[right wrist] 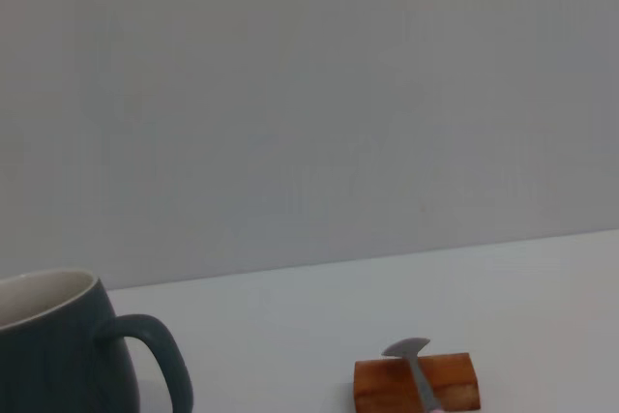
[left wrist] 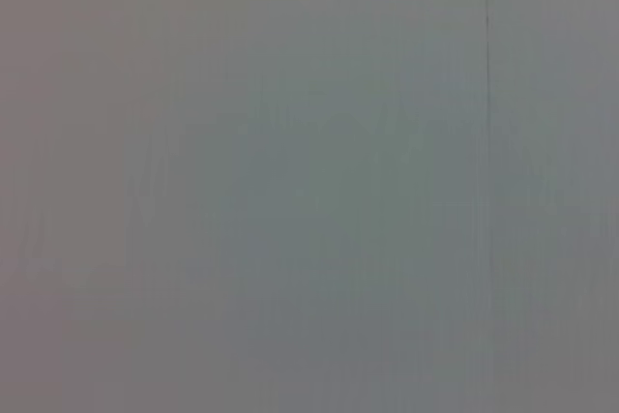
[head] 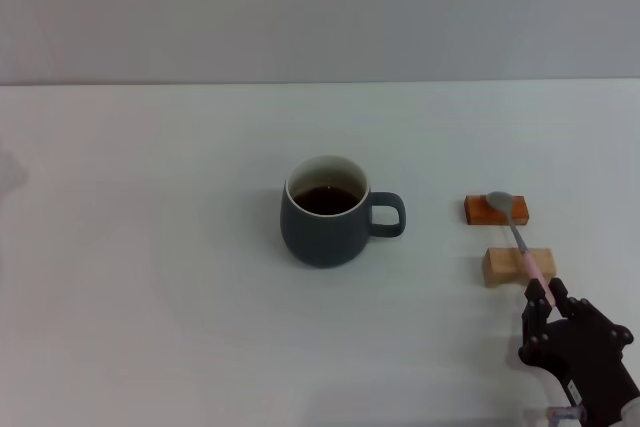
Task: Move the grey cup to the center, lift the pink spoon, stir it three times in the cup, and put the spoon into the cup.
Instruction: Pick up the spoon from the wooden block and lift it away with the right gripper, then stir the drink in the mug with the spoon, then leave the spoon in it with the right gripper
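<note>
The right gripper (head: 541, 296) sits at the pink handle end of the pink spoon (head: 518, 235); whether it has clamped on cannot be told. The spoon lies across the light wooden block (head: 518, 265) and the orange-brown block (head: 496, 210), bowl on the latter, both beside the grey cup's (head: 325, 211) handle. It looks light, stiff and slim, likely slippery; the raised handle end seems the best hold.

Open white desk (head: 150, 327) surrounds the rounded slate-grey ceramic mug (head: 323, 226); on its handle side, well apart, stand an orange-brown flat block (head: 495, 210) and light wooden block (head: 517, 265).
</note>
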Controlling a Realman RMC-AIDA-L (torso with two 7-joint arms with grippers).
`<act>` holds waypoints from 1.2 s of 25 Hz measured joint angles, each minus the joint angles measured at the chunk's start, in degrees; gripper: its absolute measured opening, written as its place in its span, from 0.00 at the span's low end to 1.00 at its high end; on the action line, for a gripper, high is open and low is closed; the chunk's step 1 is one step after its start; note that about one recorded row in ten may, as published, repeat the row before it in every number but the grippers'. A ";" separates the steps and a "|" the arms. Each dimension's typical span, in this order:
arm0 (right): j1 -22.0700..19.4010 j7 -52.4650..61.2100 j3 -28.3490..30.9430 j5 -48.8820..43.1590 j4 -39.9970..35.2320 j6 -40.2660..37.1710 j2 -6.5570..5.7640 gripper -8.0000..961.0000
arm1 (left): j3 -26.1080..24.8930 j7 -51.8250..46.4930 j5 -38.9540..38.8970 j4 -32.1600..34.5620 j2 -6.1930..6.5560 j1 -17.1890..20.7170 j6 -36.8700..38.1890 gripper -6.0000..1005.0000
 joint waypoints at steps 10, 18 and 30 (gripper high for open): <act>-2.78 -11.10 2.14 0.03 10.66 3.39 -1.60 0.17 | 0.00 0.00 0.00 -0.23 -0.01 -0.21 -0.41 0.00; -4.67 -18.48 5.58 0.08 21.19 12.29 -3.60 0.17 | 0.01 0.00 0.00 -0.40 -0.01 -0.07 -0.63 0.00; -7.52 -31.32 16.98 -0.21 37.36 37.31 -3.44 0.17 | 0.01 -0.07 -0.06 -0.41 -0.10 0.09 -0.71 0.00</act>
